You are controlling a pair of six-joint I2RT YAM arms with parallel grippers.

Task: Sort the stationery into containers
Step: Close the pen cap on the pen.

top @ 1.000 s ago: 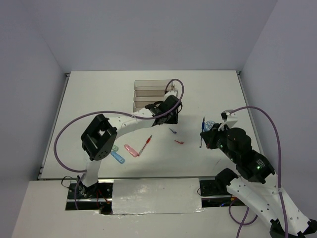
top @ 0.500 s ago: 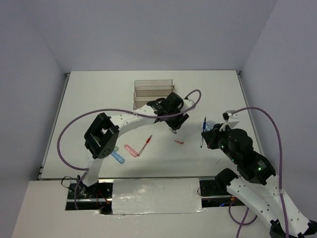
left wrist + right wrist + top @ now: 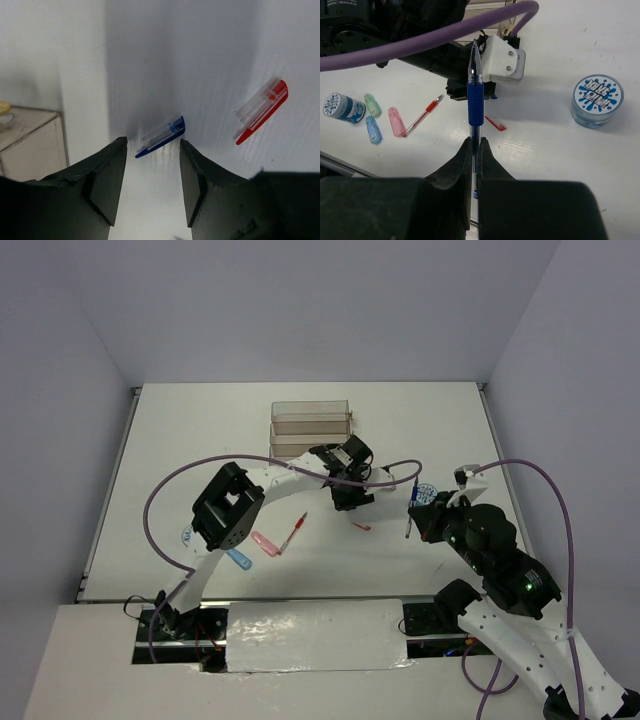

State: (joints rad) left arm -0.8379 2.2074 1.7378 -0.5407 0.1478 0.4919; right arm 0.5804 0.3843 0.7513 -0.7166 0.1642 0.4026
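Two grippers visible. I see containers [image 3: 311, 427] at far centre of table [image 3: 200, 450]; left gripper [image 3: 152, 150], over them a second ago, now half open, empty, straddling blue cap [image 3: 161, 136]. Right gripper [image 3: 475, 150] unmoved, clamped on blue pen [image 3: 475, 102].

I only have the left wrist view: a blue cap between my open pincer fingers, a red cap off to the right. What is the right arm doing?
Observer: The right pincer is shut on a blue pen, which sticks out past its fingers.
Operator: What else is loose?
Observer: A red pen, a pink capsule and a blue capsule lie beside the bend of the left arm.
Operator: Any rolls?
Observer: One blue patterned roll stands apart, right of the held pen in the right wrist view.
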